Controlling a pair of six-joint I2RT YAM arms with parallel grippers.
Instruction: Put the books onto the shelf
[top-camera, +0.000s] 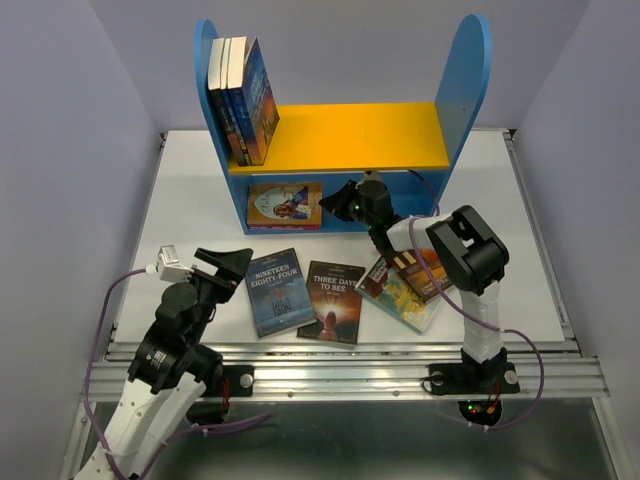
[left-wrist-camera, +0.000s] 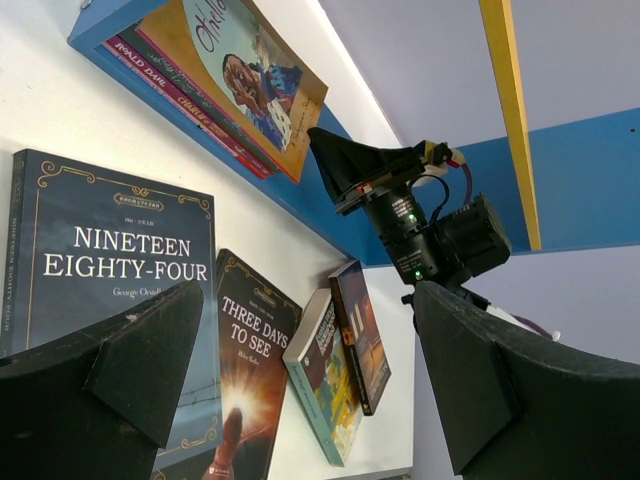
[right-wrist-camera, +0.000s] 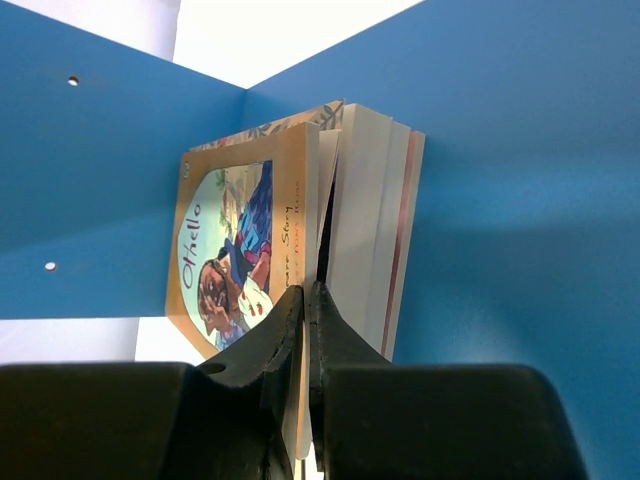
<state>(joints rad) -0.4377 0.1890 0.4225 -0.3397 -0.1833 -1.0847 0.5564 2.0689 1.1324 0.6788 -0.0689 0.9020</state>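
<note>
Three paperbacks (top-camera: 240, 100) upright on yellow upper board of shelf (top-camera: 350, 135); flat stack topped by Othello (right-wrist-camera: 235, 250) in lower compartment. Right gripper (right-wrist-camera: 308, 295) pinched together against Othello's side edge. Left gripper (top-camera: 222, 262) spread wide, empty, beside Nineteen Eighty-Four (top-camera: 279, 292). Left on table (top-camera: 520, 260): that one, Three Days to See (top-camera: 333, 300), two overlapping books (top-camera: 405, 290). Judged past halfway.

Blue book (top-camera: 279, 291) — "Nineteen Eighty-Four"; dark book (top-camera: 334, 300) — "Three Days to See".
</note>
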